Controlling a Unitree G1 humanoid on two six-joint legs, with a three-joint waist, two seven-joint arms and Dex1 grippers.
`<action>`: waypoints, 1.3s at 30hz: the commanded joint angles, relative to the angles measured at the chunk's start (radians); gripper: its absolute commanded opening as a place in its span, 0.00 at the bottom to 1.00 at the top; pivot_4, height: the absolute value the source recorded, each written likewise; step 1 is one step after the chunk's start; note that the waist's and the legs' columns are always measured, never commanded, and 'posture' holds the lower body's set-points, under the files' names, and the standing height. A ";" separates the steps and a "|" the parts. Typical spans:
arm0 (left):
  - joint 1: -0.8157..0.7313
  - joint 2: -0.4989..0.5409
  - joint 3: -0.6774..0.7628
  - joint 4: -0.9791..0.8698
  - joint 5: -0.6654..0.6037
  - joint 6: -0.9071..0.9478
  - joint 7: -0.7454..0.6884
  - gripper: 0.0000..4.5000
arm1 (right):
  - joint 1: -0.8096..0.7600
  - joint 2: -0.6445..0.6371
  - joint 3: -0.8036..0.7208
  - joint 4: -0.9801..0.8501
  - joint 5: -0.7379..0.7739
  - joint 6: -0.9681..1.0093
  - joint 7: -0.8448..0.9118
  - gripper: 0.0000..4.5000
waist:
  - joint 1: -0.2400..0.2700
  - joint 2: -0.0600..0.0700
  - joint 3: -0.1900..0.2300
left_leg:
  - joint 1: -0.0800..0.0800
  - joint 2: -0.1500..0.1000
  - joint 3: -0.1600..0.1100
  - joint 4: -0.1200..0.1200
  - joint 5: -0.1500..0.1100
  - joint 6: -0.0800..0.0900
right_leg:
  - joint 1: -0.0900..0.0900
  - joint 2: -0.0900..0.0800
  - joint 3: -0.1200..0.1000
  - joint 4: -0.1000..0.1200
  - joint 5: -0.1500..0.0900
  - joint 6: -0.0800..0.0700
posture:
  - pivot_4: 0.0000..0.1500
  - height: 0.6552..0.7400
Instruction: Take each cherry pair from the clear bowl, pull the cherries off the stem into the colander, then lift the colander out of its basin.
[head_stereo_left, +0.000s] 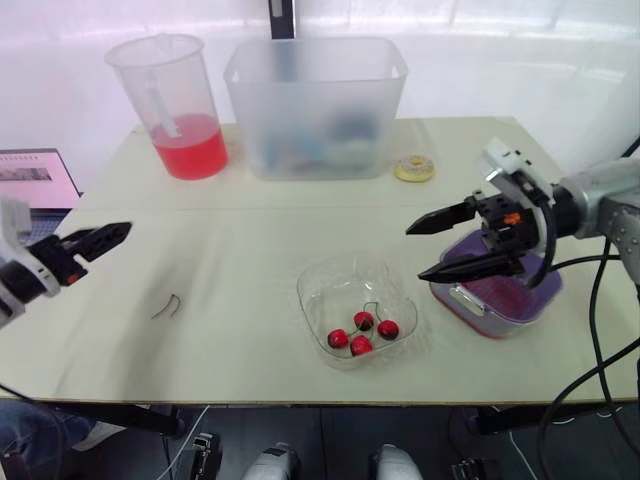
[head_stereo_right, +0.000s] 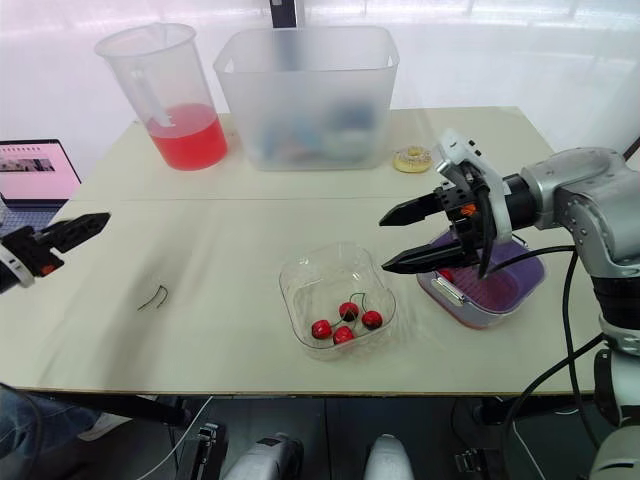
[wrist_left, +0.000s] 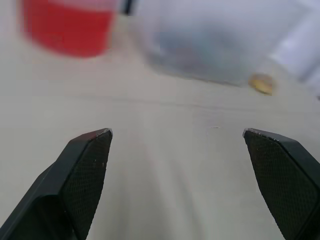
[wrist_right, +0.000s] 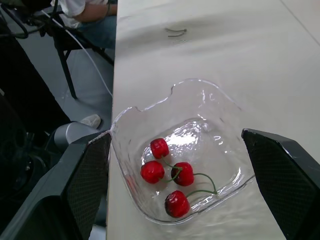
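Counter (head_stereo_left: 250, 250): a pale, flat top that everything sits on.
Clear bowl (head_stereo_left: 340, 290): sits near the front edge of the counter, a bit to the right of the middle.
Cherries (wrist_right: 183, 173): four red ones lie in the front part of the clear bowl. They are close together, and thin green stems curl between them.
Colander (head_stereo_right: 495, 290): purple, and it sits inside its basin (head_stereo_left: 465, 298) at the right side of the counter, just beside the clear bowl.
Right pincer (head_stereo_left: 415, 252): its two black fingers are spread wide, one above the other, and nothing is between them. It hangs in the air over the left edge of the colander and points toward the robot's left. In the right wrist view the clear bowl and its cherries lie between the two fingers, lower down.
Left pincer (wrist_left: 177, 132): spread wide too, with nothing in it. It is up in the air at the left edge of the counter, well apart from the clear bowl.
Bare stem (head_stereo_left: 168, 306): a small, thin, bent stem lies alone on the counter, between the left pincer and the clear bowl.
Jug (head_stereo_left: 170, 105): a clear jug with red liquid in the bottom stands at the back left.
Big tub (head_stereo_left: 315, 105): a cloudy plastic tub stands at the back, just beside the jug.
Toy donut (head_stereo_left: 414, 168): a small yellow ring lies near the tub's right corner.
Laptop (head_stereo_left: 35, 180): it is open, off the left side of the counter.
Person (wrist_right: 95, 12): someone sits past the front edge of the counter in the right wrist view.
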 joint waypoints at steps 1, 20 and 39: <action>0.020 0.045 -0.058 -0.227 -0.053 0.000 -0.114 0.98 | 0.003 -0.045 -0.042 -0.075 0.040 0.046 -0.023 1.00 | -0.001 0.001 0.000 | 0.000 0.000 0.000 0.000 0.000 0.000 | 0.000 0.000 0.000 0.000 0.000 0.000 | 1.00 1.00; 0.098 0.028 -0.351 -0.463 0.111 -0.222 -0.323 0.98 | -0.095 -0.031 0.134 -0.351 0.123 0.319 -0.323 1.00 | -0.004 0.001 0.000 | 0.001 0.001 0.003 -0.001 0.000 0.000 | 0.000 0.001 0.000 -0.002 0.000 0.000 | 1.00 1.00; 0.185 -0.087 -0.371 -0.502 0.218 -0.328 -0.203 0.98 | -0.423 0.129 0.847 -0.156 -0.409 0.147 -0.187 1.00 | -0.004 0.001 0.000 | -0.001 0.001 0.003 -0.001 0.000 0.000 | -0.004 0.001 0.001 0.002 0.000 0.000 | 1.00 1.00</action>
